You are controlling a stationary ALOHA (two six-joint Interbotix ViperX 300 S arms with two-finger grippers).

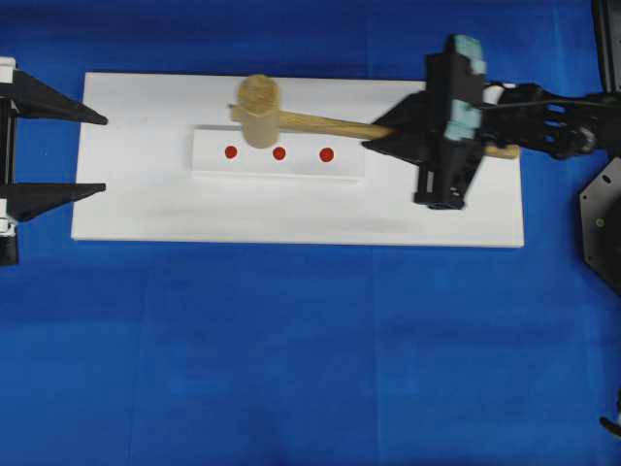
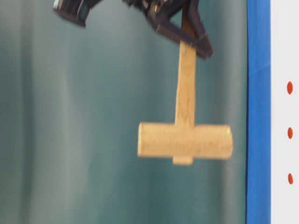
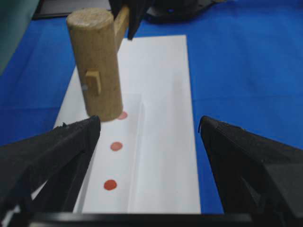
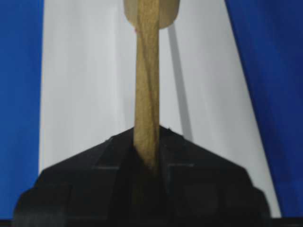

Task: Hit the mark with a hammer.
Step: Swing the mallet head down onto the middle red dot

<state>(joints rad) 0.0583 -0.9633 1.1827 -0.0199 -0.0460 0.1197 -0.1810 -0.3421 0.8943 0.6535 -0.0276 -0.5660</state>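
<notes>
1. The hammer [image 1: 260,112] is held by its handle in the right gripper [image 1: 388,131], raised clear of the white board [image 1: 291,214], with its head above the 3 red marks [image 1: 278,152].
2. The left gripper [image 1: 92,153] is kept wide open and holds nothing.
3. For a clean strike, the head is best aligned over 1 mark and brought straight down.
4. No writing or brand can be read.

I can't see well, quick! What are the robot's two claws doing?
Left gripper: open, holding nothing.
Right gripper: closed on the hammer handle.
</notes>
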